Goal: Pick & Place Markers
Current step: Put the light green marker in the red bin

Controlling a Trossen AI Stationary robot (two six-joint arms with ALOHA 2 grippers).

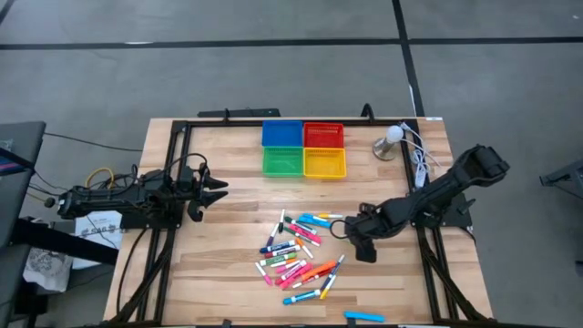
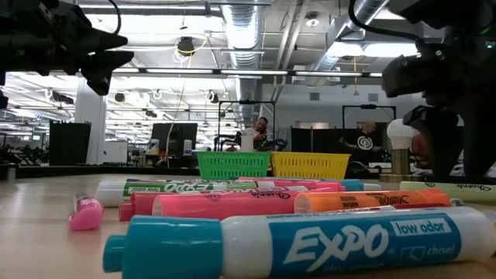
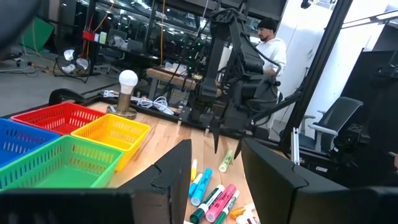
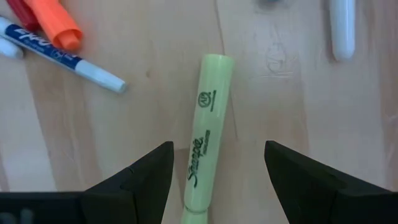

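Observation:
Several markers (image 1: 296,251) with blue, pink, orange, green and yellow caps lie scattered flat on the wooden table, right of centre toward the near edge. My right gripper (image 1: 349,230) hangs over the pile's right side, pointing down and open. In the right wrist view its fingers (image 4: 149,174) stand on either side of a yellow-green highlighter (image 4: 205,137) that lies flat on the wood, with a gap on both sides. The left wrist view shows that highlighter (image 3: 227,160) below the right gripper (image 3: 231,140). My left gripper (image 1: 219,189) waits open over the table's left part, above the surface.
Four small trays sit two by two near the far edge: blue (image 1: 281,134), red (image 1: 323,135), green (image 1: 283,162), yellow (image 1: 325,163). A bulb-shaped lamp (image 1: 392,138) with white cables stands at the far right. One blue marker (image 1: 364,316) lies alone at the near edge. People show in the room behind.

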